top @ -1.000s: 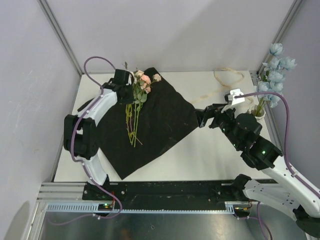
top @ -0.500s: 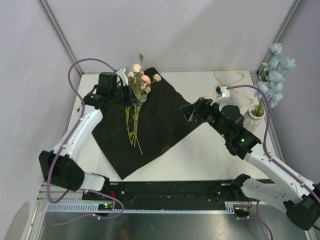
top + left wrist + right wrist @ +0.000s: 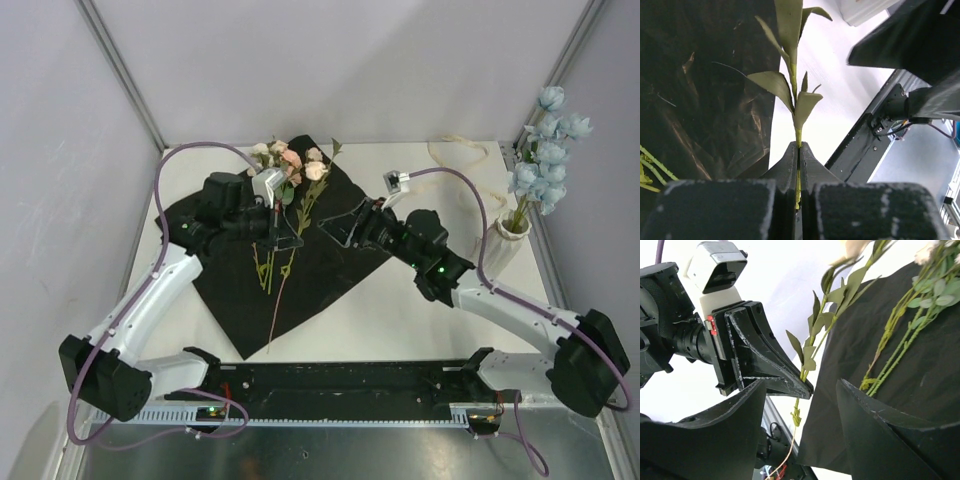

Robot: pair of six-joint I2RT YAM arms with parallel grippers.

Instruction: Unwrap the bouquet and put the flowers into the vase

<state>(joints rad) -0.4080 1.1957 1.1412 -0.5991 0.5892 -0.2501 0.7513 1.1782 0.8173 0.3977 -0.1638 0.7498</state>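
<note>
Vase (image 3: 503, 246) holds blue flowers (image 3: 545, 150); left gripper (image 3: 799, 150) pinches one stem (image 3: 798, 132), right gripper (image 3: 800, 384) gapes beside it; other stems (image 3: 265, 265) lie on wrapping sheet (image 3: 320, 280), unplaced.

A loose cream ribbon (image 3: 437, 151) curls at the white table's (image 3: 400, 310) upper right; crinkled black paper (image 3: 225, 285) spreads left of centre.

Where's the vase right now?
Top view: the vase stands near the right edge of the table, holding the blue flowers, just behind the right arm.
</note>
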